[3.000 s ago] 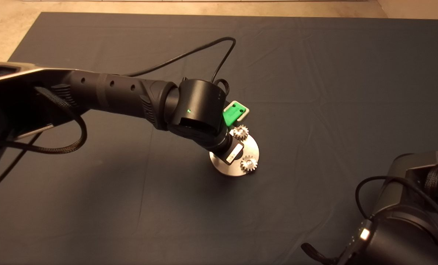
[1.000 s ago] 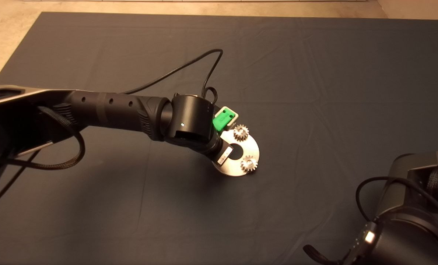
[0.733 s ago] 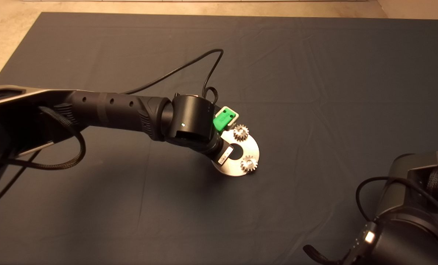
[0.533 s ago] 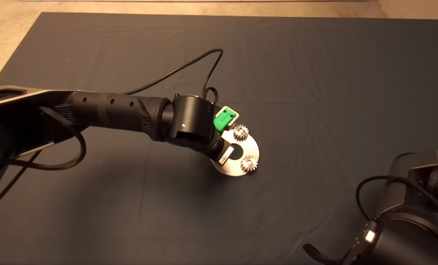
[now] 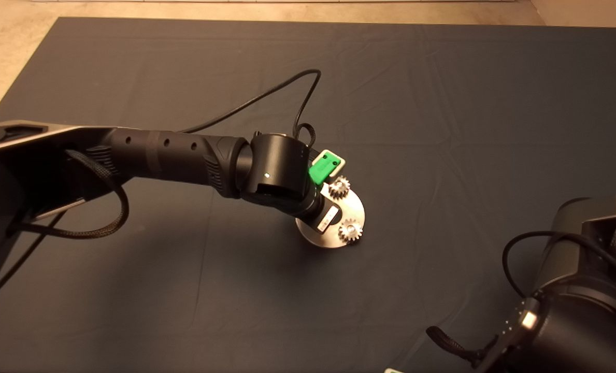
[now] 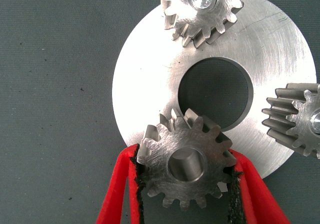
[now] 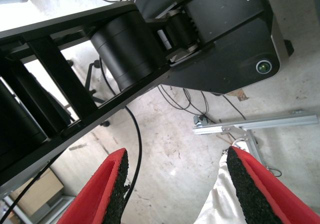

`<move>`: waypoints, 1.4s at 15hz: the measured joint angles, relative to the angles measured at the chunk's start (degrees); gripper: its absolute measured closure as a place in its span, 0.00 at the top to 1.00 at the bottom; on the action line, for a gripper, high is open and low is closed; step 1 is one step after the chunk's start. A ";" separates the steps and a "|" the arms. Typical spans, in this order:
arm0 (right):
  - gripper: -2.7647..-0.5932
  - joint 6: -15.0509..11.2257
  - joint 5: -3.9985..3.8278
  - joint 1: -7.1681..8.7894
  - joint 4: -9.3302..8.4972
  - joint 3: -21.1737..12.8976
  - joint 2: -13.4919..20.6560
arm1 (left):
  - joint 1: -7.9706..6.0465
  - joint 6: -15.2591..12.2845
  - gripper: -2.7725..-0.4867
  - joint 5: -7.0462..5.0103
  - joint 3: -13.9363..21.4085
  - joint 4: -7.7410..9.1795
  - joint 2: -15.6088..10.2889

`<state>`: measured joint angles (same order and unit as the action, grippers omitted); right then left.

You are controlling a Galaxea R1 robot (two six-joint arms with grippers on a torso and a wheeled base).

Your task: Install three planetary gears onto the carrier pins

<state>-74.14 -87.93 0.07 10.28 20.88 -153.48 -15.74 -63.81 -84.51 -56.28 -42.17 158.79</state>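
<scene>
- Left hand (image 6: 185, 194) grips a gear (image 6: 186, 164) over the disc (image 6: 150, 84), pads touching its teeth.
- Two other gears (image 5: 350, 230) sit on pins.
- Right hand (image 7: 175, 189) waits open, off the desk.

The flat round shiny metal disc (image 5: 357, 210) lies near the middle of the dark mat (image 5: 442, 129). 2 small toothed metal gears (image 6: 202, 9) (image 6: 297, 119) sit on pins at the disc's rim. A 3rd gear (image 6: 186, 165) is over the disc's edge, between the left gripper (image 6: 185, 184) fingers.
</scene>
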 joint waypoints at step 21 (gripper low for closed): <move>0.39 0.05 0.01 1.72 -0.13 -0.49 0.12 | 0.37 0.22 0.09 -2.56 2.43 0.28 -1.21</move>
<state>-74.09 -87.92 1.80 10.14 20.39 -153.36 -15.37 -63.59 -87.07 -53.86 -41.89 157.59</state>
